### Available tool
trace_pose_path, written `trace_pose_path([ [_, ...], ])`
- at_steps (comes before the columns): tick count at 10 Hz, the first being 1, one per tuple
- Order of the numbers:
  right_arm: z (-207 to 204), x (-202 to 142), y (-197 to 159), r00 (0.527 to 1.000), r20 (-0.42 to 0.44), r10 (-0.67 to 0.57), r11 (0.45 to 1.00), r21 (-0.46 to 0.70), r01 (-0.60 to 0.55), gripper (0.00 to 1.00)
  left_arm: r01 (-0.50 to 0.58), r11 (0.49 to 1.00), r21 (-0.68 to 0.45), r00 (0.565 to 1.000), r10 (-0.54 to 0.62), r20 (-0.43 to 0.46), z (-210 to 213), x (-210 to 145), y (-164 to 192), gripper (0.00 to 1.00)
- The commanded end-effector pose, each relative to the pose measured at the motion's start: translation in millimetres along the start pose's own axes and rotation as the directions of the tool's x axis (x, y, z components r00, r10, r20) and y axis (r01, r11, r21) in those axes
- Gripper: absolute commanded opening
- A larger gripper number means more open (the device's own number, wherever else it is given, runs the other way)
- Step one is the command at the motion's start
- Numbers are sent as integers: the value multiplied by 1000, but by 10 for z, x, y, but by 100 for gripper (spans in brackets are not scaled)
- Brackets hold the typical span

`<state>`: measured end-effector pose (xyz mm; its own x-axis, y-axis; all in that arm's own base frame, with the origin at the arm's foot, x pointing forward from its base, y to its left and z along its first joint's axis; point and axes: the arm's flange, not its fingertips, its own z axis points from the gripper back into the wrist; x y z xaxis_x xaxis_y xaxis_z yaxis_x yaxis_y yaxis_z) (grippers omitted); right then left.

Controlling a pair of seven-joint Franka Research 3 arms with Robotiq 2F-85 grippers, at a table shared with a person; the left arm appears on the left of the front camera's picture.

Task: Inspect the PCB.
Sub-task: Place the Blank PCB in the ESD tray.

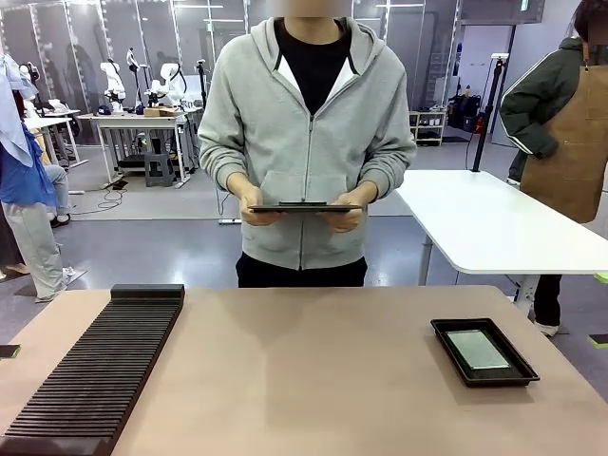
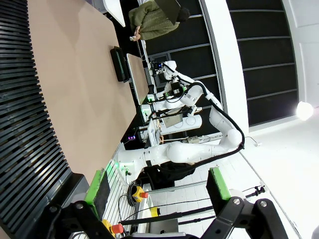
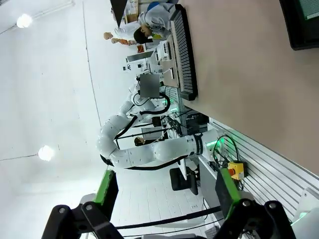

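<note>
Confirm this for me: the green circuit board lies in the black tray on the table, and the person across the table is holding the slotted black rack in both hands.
One part is wrong. The front view shows the person's hands holding a dark flat tablet, not the slotted black rack, which lies on the table. The green circuit board does lie in the black tray on the table.

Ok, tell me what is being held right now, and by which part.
The person's hands hold a dark flat tablet by its two short ends. The left tool and right tool are open, holding nothing.
</note>
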<state>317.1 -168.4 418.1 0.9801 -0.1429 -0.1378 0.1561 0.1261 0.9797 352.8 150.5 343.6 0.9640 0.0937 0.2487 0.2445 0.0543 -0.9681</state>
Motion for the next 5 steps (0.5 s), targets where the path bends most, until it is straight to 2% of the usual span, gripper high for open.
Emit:
trace_pose_path([
  [1, 6, -29, 38, 1000, -2, 5, 1000, 0, -5, 100, -2, 1000, 4, 1000, 2, -4, 10, -9, -8, 100],
  [5, 6, -29, 38, 1000, -2, 5, 1000, 0, -5, 100, -2, 1000, 4, 1000, 2, -4, 10, -9, -8, 100],
])
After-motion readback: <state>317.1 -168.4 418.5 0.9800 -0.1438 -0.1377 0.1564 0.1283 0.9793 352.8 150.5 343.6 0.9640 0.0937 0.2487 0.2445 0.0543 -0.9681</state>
